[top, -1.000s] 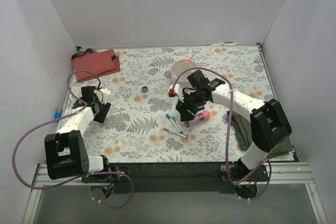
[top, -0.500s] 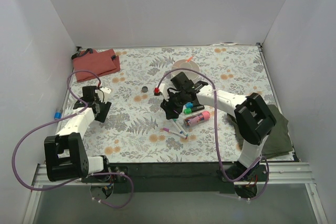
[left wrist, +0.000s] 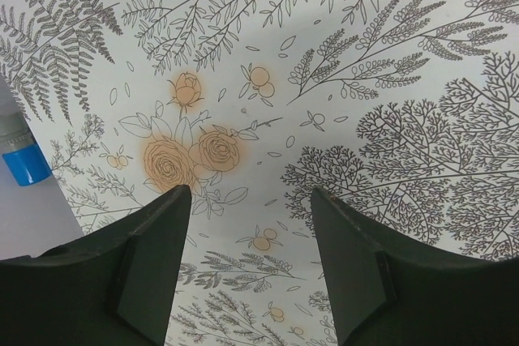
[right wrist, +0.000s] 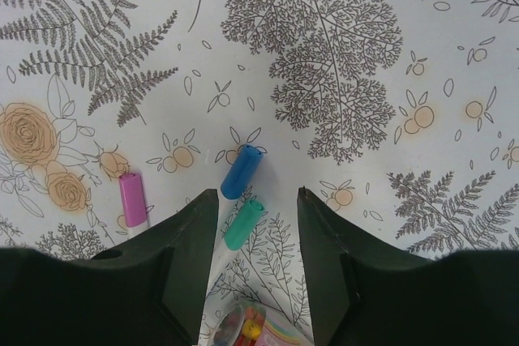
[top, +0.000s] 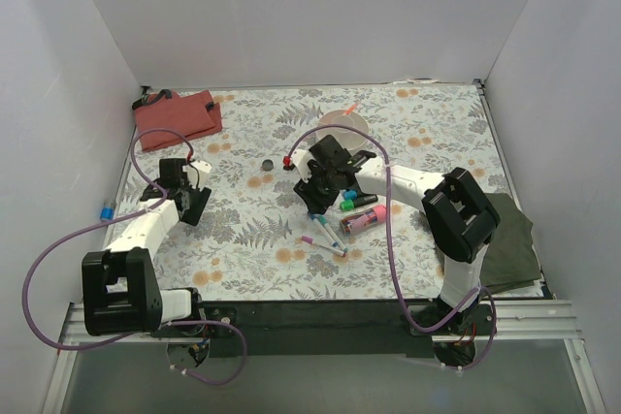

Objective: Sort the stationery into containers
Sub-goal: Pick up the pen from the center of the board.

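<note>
Floral table [top: 233, 239] | right end effector [right wrist: 255, 200] spread over blue-capped pen [right wrist: 242, 172], teal-capped pen [right wrist: 243, 224]

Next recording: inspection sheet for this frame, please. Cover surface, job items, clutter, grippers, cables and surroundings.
Surface: floral cloth, flat.
Job's things: red pouch far left; white tub far centre, partly behind the right arm; blue-capped pen, teal-capped pen, pink-capped pen, pink tube and green-capped highlighter loose mid-table; dark cylinder alone; blue-capped cylinder off the cloth's left edge.
Clutter: dark green cloth at the right edge.
Grippers: left gripper, jaws open over bare cloth; right gripper, jaws open above the blue and teal caps; both empty.
Cables: purple cable looping off each arm.
Surroundings: white walls on three sides.
</note>
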Motion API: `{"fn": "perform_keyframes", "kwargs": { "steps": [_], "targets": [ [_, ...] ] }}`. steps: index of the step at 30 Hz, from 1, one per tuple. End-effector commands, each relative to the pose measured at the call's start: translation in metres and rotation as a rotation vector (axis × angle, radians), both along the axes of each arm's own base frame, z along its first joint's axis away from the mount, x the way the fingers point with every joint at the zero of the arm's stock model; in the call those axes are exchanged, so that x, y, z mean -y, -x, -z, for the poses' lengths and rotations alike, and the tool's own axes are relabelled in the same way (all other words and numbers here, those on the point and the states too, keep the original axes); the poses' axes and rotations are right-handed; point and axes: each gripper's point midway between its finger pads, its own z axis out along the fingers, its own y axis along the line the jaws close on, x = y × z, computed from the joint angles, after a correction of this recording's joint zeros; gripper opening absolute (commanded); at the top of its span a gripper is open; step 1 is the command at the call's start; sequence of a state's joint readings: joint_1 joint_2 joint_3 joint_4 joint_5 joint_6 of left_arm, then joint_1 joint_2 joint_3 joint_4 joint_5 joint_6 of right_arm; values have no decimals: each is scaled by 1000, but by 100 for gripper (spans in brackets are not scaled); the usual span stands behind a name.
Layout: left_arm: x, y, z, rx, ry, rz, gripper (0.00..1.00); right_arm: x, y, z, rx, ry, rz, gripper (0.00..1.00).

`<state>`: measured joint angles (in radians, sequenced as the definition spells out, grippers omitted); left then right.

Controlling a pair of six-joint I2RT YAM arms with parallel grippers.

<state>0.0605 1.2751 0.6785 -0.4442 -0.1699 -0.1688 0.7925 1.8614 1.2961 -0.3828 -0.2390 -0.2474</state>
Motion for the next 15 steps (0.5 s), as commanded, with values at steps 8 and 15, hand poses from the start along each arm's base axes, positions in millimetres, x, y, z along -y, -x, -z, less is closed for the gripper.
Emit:
{"fn": "perform_keyframes", "kwargs": {
  "steps": [8, 15],
  "targets": [
    [4, -4, -12, 54, -23, 17, 61, -15, -3, 2, 25, 16, 35, 53],
    [7, -9, -15, 70, -27, 28, 61, -13, -3, 15, 16, 56, 57, 54]
  ]
}}
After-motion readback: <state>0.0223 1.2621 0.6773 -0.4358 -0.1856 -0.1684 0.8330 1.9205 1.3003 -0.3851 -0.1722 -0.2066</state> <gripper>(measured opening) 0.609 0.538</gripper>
